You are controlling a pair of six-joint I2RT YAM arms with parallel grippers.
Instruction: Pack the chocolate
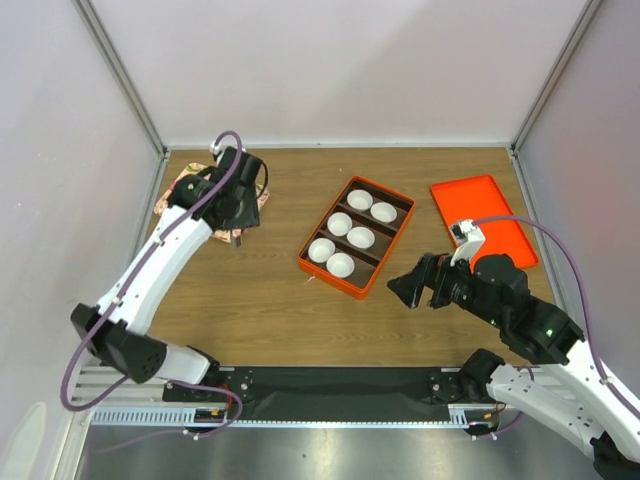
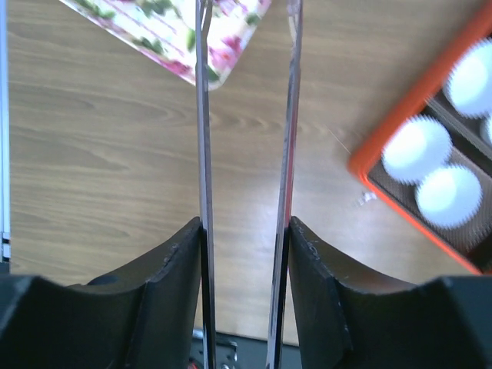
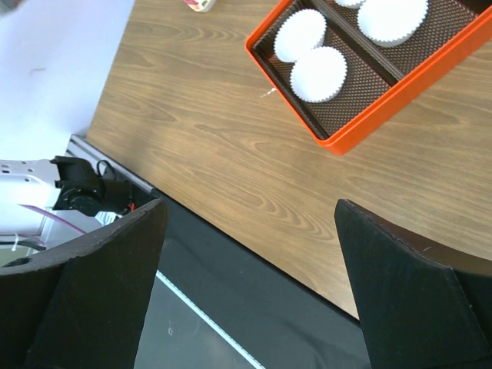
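Note:
No chocolate shows in any view. The orange divided box (image 1: 328,283) lies mid-table with several white paper cups (image 1: 341,224) in it. My left gripper (image 1: 238,218) hovers at the far left over a floral tray (image 1: 185,190), which the arm mostly hides. In the left wrist view its fingers (image 2: 246,231) are part open around thin metal tongs (image 2: 204,154), whose two blades stand slightly apart with nothing between them. The tray corner (image 2: 165,31) and the box (image 2: 415,92) show there. My right gripper (image 1: 410,288) is open and empty, right of the box's near corner; the right wrist view shows it (image 3: 250,211) over the table's front edge.
An orange lid (image 1: 483,220) lies flat at the right, behind my right arm. Grey walls close the table on three sides. The black base strip (image 3: 254,284) runs along the near edge. The box rim (image 3: 384,108) and cups (image 3: 318,73) show in the right wrist view.

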